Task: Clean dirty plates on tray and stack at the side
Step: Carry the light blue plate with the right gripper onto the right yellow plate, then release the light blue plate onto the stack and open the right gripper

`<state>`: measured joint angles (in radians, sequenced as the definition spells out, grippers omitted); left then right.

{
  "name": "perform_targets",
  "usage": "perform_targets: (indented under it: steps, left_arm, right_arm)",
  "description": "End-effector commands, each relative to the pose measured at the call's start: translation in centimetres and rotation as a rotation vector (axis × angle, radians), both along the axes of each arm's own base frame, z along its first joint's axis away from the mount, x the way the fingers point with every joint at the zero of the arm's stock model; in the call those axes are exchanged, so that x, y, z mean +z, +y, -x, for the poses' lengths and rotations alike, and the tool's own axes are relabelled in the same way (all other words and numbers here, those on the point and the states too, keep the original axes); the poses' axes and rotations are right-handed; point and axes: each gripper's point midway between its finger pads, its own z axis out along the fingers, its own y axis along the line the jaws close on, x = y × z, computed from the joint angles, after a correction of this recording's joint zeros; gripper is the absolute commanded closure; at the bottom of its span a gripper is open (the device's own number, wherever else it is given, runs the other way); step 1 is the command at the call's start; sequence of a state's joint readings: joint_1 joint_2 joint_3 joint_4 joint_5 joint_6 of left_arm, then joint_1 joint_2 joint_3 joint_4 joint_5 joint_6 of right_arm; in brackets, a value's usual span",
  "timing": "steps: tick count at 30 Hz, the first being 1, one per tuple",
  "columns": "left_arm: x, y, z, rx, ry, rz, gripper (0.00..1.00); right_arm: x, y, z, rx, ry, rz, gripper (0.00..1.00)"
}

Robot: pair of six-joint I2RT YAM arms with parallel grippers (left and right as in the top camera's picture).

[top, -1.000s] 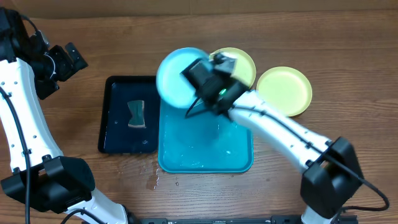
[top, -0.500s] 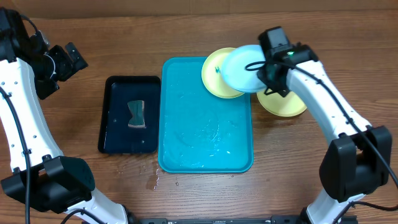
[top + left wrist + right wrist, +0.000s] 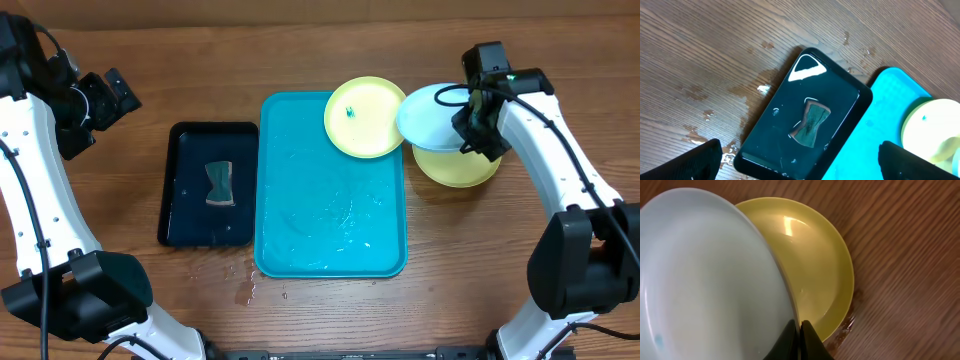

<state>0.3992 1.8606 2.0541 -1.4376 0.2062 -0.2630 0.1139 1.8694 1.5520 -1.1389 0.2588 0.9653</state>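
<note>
While the right gripper (image 3: 800, 330) pinches the cyan plate (image 3: 705, 280) by its rim, early release could land it askew on the yellow-green plate (image 3: 815, 265).

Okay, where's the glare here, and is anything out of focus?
Left wrist view: white triangular glare on the small black rectangular tray. Right wrist view: highlight on the pale yellow-green round plate; the light cyan plate nearest the lens looks soft. Overhead view: wet sheen on the large cyan-blue tray.
</note>
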Motion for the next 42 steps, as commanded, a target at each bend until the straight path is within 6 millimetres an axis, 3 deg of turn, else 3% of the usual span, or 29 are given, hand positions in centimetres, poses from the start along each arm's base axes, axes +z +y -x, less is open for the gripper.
perform_targets:
  steps: [1, 10, 28, 33, 37, 39, 42]
  left_arm:
    - [0.1, -0.3, 0.1, 0.006, 0.001, 0.005, 0.0]
    - [0.1, -0.3, 0.1, 0.006, 0.001, 0.005, 0.0]
    - [0.1, -0.3, 0.1, 0.006, 0.001, 0.005, 0.0]
    - [0.1, -0.3, 0.1, 0.006, 0.001, 0.005, 0.0]
    - [0.1, -0.3, 0.1, 0.006, 0.0, 0.005, 0.0]
    - [0.1, -0.3, 0.1, 0.006, 0.001, 0.005, 0.0]
    - [0.1, -0.3, 0.1, 0.006, 0.001, 0.005, 0.0]
  right_arm:
    - [0.0, -1.4, 0.4, -0.028, 0.002, 0.047, 0.96]
    - [-1.1, -4.0, 1.6, -0.09, 0.041, 0.066, 0.96]
    - [-1.3, -4.1, 2.2, -0.091, 0.063, 0.064, 0.89]
    - [-1.4, -3.9, 2.3, -0.09, 0.071, 0.054, 0.7]
    - [-1.6, -3.8, 2.6, -0.089, 0.08, 0.05, 0.32]
    - [-1.8, -3.5, 2.7, -0.086, 0.088, 0.029, 0.23]
    - [-3.4, -1.8, 3.9, -0.065, 0.135, -0.049, 0.01]
